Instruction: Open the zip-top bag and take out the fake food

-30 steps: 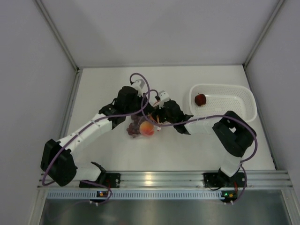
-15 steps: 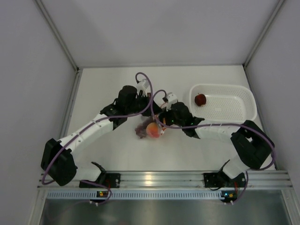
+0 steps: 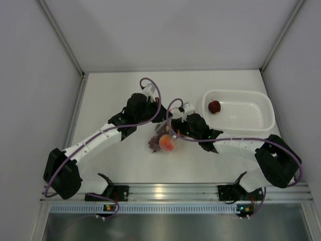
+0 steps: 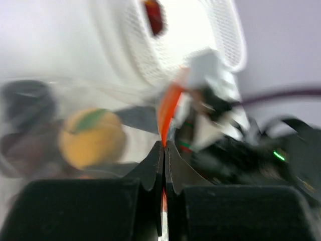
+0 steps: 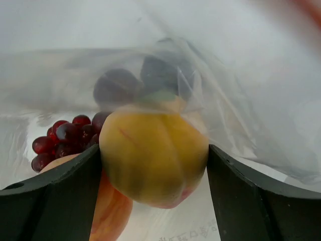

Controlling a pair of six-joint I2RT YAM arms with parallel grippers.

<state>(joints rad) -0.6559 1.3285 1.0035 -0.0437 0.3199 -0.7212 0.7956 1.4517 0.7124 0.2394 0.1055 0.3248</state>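
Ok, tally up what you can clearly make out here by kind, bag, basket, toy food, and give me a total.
Zip-top bag: 1
White basket: 1
Dark red piece in the basket: 1
Grape bunch: 1
Yellow-orange fruit in the right hand: 1
Orange-red peach beside the grapes: 1
Total: 6; other pieces are too hidden or blurred to count.

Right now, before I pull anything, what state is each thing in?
Left gripper: shut on the bag's red-orange zip strip.
Right gripper: closed around the yellow-orange fruit.
Zip-top bag: crumpled between the grippers; open or sealed, cannot tell.
Grape bunch: in the bag, beside the held fruit.
Dark red piece: lying in the white basket.
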